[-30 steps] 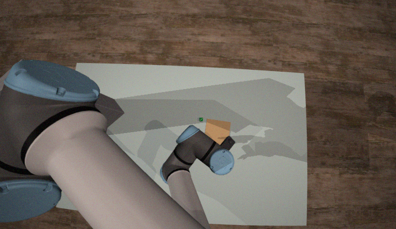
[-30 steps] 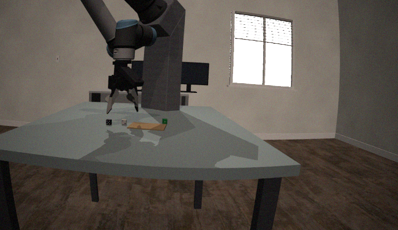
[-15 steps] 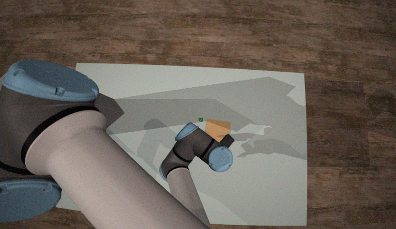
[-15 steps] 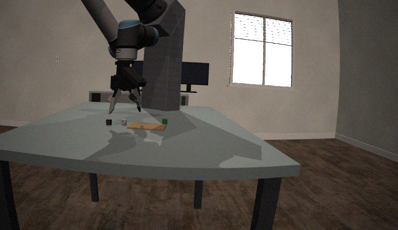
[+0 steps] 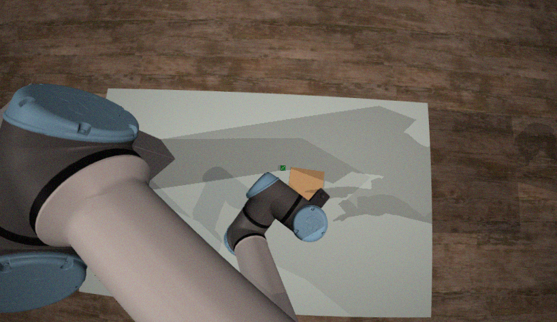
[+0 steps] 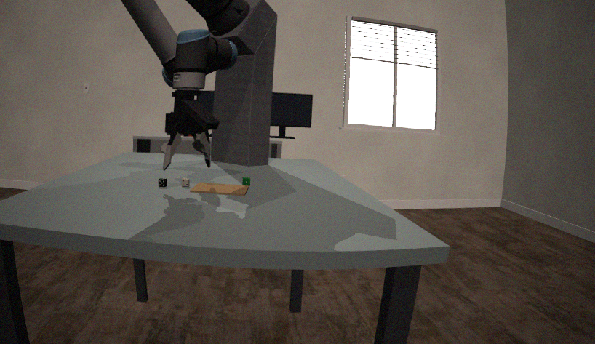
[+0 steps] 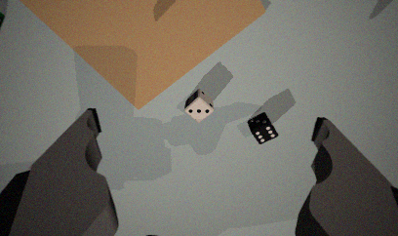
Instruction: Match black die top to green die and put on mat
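The black die [image 6: 162, 182] [image 7: 262, 128] sits flat on the grey table, off the orange mat [image 5: 306, 180] [image 6: 219, 188] [image 7: 146, 30], with six pips on top. The green die [image 5: 282, 167] [image 6: 246, 181] sits on the table by the mat's far corner; its top number is too small to read. A white die [image 6: 185, 182] [image 7: 198, 106] with three on top sits just off the mat's near corner. My gripper [image 6: 187, 164] [image 7: 205, 114] is open and empty. It hangs above the table, roughly over the white die, with the black die between the fingers toward the right one. The arm hides both dice in the overhead view.
The table [image 5: 370, 261] [image 6: 263, 235] carries the arm's tall grey pedestal [image 6: 246, 103] at the back. A dark monitor [image 6: 292, 110] stands behind it. The arm's big links [image 5: 123, 240] cover the table's left part in the overhead view.
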### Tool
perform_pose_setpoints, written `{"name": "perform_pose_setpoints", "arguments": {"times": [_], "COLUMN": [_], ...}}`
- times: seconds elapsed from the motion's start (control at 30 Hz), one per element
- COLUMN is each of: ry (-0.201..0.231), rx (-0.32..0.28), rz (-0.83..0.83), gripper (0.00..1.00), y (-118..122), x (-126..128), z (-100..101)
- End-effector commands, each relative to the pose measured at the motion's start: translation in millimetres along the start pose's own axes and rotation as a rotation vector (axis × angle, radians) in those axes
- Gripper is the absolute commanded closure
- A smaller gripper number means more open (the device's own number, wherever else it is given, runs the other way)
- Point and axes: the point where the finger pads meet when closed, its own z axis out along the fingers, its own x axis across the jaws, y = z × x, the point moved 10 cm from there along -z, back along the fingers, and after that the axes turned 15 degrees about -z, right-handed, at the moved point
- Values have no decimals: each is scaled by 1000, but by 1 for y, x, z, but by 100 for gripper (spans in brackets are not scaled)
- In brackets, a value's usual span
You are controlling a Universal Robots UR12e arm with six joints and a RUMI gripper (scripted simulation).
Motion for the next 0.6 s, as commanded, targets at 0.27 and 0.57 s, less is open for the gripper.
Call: {"name": "perform_pose_setpoints", "arguments": {"times": [0.27,0.57], "ry": [1,1], "rx": [0,0], "rz": [0,0], "gripper": [0,0], "y": [0,-2], "x": [0,-3], "z": [-1,-1]}}
